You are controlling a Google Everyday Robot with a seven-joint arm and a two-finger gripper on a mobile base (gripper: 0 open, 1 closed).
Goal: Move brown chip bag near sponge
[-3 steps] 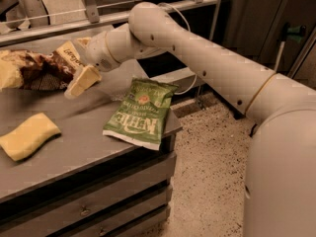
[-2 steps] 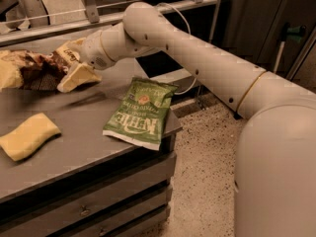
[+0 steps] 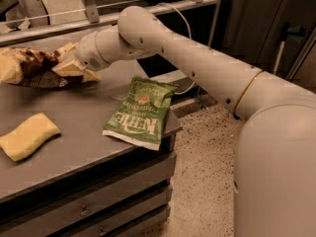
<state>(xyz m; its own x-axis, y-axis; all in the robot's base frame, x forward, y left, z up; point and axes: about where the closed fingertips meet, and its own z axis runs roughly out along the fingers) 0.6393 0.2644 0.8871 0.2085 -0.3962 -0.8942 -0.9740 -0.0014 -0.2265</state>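
Observation:
The brown chip bag lies crumpled at the far left of the grey table, with a pale yellow end at the left edge of the view. My gripper is at the bag's right end, low over the table, with its pale fingers spread apart on either side of that end. The sponge, a pale yellow slab, lies nearer the front left of the table, well below the brown bag and apart from it.
A flat green chip bag lies at the table's right front corner, partly over the edge. A metal rail runs behind the table. Speckled floor lies to the right, and drawers are under the tabletop.
My gripper has moved slightly left to the brown bag's right end. The green bag and the sponge have not moved.

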